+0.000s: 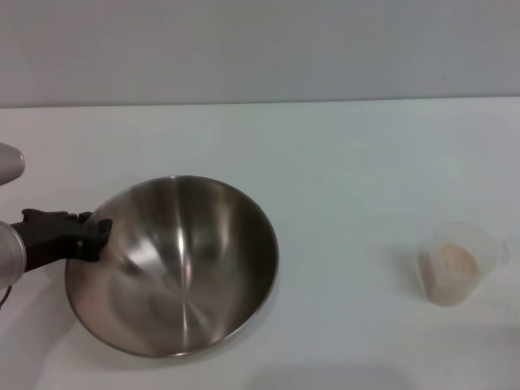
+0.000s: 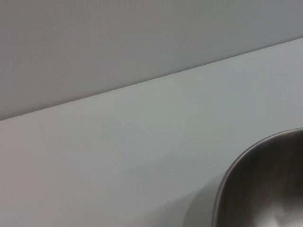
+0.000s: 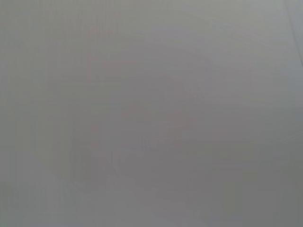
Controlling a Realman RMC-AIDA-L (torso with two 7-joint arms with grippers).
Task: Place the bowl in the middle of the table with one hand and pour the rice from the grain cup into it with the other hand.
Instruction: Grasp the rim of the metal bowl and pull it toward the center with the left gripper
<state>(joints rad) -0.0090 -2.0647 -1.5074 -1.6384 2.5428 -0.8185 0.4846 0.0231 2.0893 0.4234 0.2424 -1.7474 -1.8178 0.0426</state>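
The shiny steel bowl (image 1: 175, 268) sits on the left half of the white table (image 1: 349, 162), empty inside. My left gripper (image 1: 96, 236) reaches in from the left edge, its black fingers closing around the bowl's left rim. The bowl's rim also shows in the left wrist view (image 2: 265, 184). The translucent grain cup (image 1: 461, 262) stands upright at the right, apart from the bowl, with pale rice (image 1: 451, 264) in it. My right gripper is out of view; its wrist view shows only a plain grey surface.
The table's far edge (image 1: 260, 104) meets a plain grey wall. Bare tabletop (image 1: 349, 244) lies between the bowl and the cup.
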